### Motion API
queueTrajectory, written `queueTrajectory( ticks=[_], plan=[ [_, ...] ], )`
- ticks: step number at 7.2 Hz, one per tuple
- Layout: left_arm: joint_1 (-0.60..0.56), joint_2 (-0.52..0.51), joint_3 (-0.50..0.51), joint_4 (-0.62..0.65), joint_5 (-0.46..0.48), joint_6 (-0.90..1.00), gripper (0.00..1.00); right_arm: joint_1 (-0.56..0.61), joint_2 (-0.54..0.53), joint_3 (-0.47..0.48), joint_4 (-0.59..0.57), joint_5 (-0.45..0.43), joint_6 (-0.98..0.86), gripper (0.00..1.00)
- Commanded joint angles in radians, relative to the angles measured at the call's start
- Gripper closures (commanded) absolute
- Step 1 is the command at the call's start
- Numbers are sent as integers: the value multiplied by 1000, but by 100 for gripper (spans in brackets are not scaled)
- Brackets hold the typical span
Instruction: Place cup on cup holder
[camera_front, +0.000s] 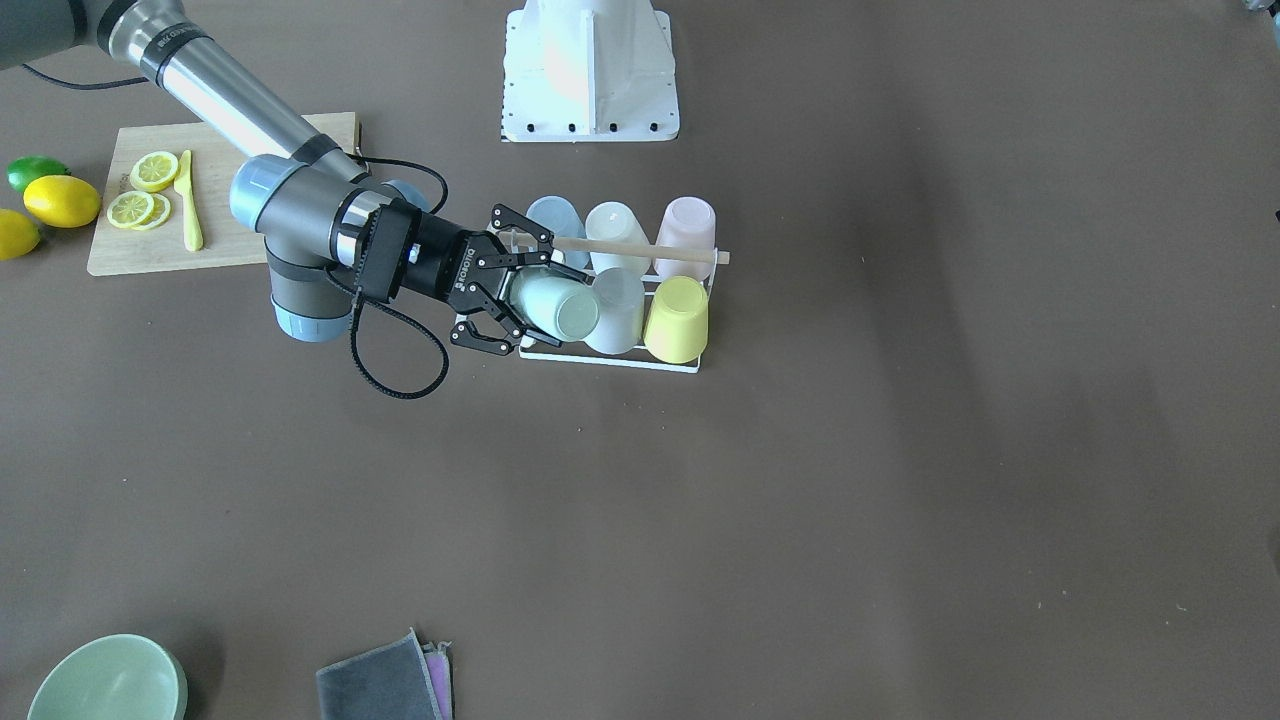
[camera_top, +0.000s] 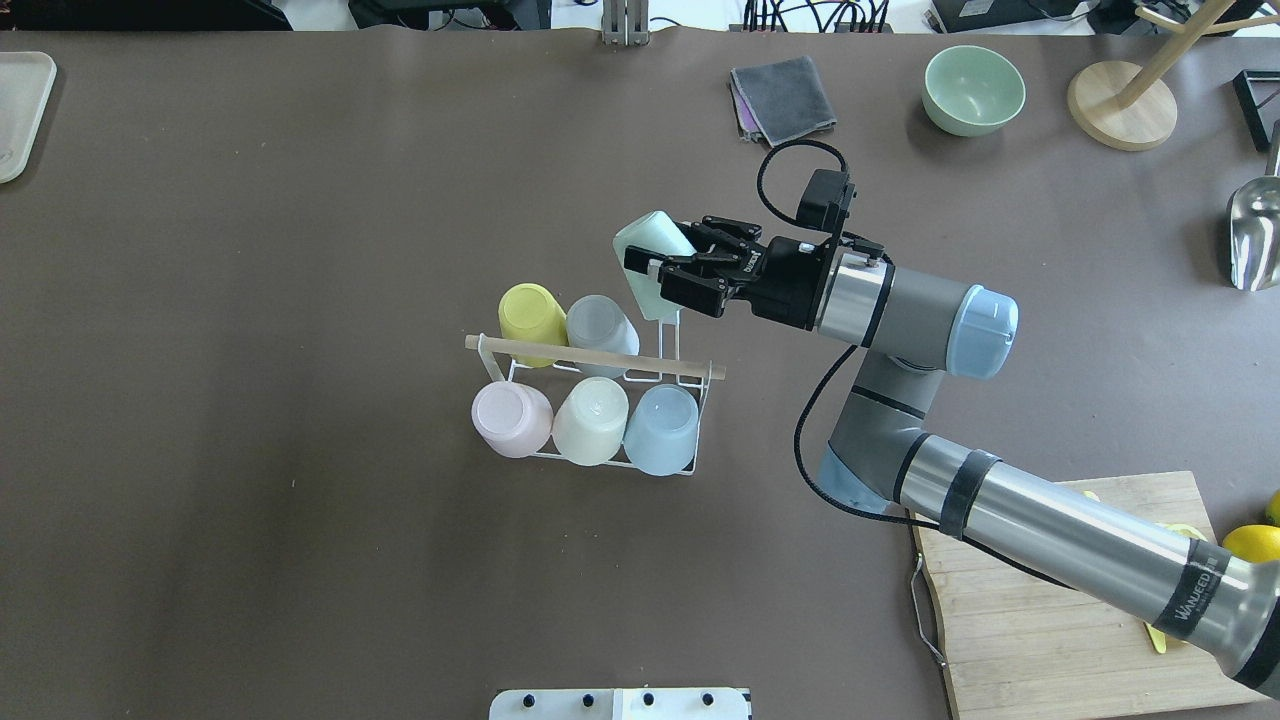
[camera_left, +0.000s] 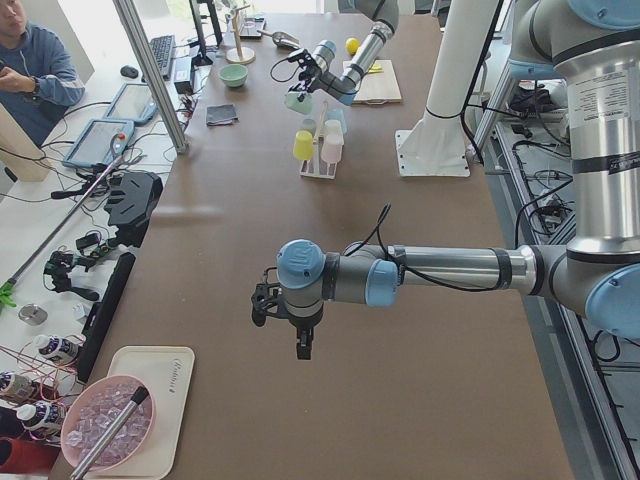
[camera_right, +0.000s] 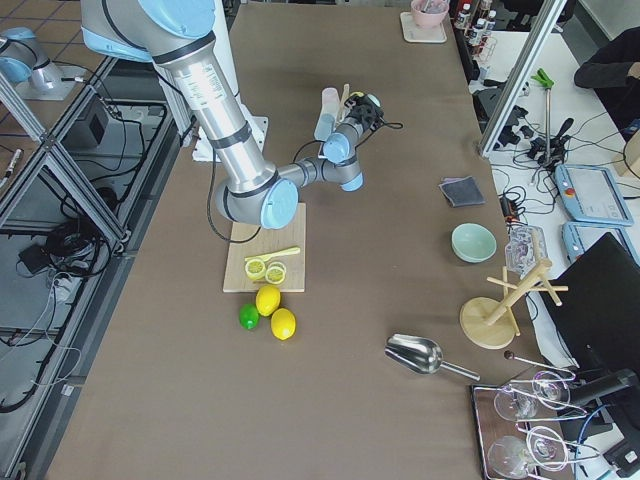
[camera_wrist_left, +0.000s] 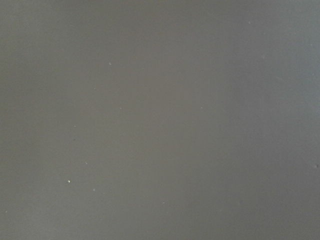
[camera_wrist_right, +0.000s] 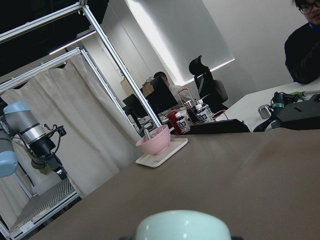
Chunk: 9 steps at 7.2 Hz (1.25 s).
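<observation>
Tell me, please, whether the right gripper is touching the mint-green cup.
Touching. The overhead view shows the right gripper clamped on the mint-green cup, a finger against each side, holding it tilted in the air.

A pale mint-green cup (camera_top: 648, 250), tilted and clasped in the right gripper (camera_top: 670, 268), hangs over the far right corner of the white wire cup holder (camera_top: 600, 358), which stands mid-table carrying five upturned cups (camera_top: 590, 420).
</observation>
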Motion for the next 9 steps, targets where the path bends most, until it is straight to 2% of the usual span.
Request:
queueTrajectory(
  ticks=[1,5,7,9],
  plan=[
    [-22,35,-2,10,-18,18,1,-18,0,-4,9,1,-4,100],
    [-19,-5,75,7,11,12,1,-26,-9,-10,13,-1,-6,100],
    [-13,-80,159,5,5,6,1,-32,-18,-10,31,-1,-14,100],
    [-13,-83,158,-3,8,6,1,-38,-22,-8,36,-1,-14,100]
  ],
)
